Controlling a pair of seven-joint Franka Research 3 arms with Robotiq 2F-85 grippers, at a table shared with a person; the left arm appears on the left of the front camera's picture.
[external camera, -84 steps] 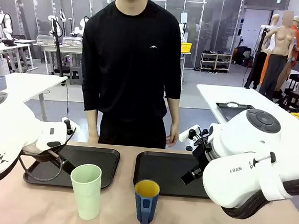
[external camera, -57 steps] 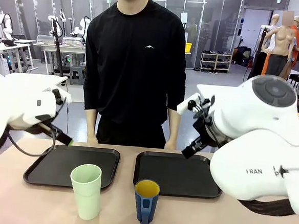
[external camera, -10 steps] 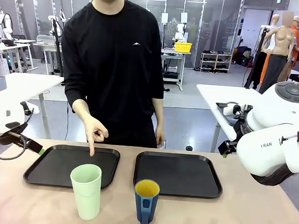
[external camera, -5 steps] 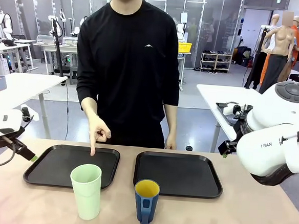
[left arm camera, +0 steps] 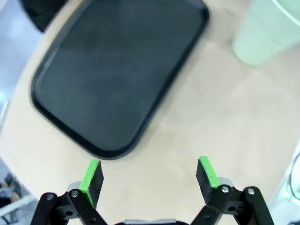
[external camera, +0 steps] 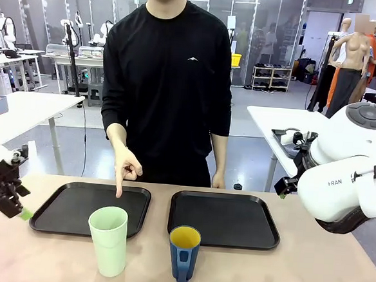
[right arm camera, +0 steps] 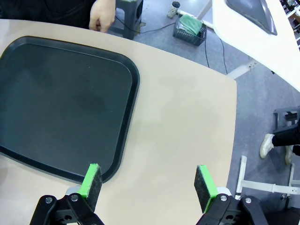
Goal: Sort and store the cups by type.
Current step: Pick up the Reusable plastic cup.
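Standing just in front of the left tray (external camera: 74,204), the mint tumbler (external camera: 108,240) looks light, smooth and squeezable, best gripped mid-wall by the left gripper (left arm camera: 150,174), spread wide off that tray's outer corner, the right gripper (right arm camera: 147,180) equally wide.

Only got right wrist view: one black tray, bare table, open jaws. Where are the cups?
Observer: Both on the table, robot's side of the trays: mint tumbler before the left tray, blue mug before the right tray.
Operator: Person doing anything?
Observer: One hand points a finger down at the left tray, behind the tumbler.
Operator: Left gripper?
Observer: Left gripper open, empty, over the table by a corner of the left tray.
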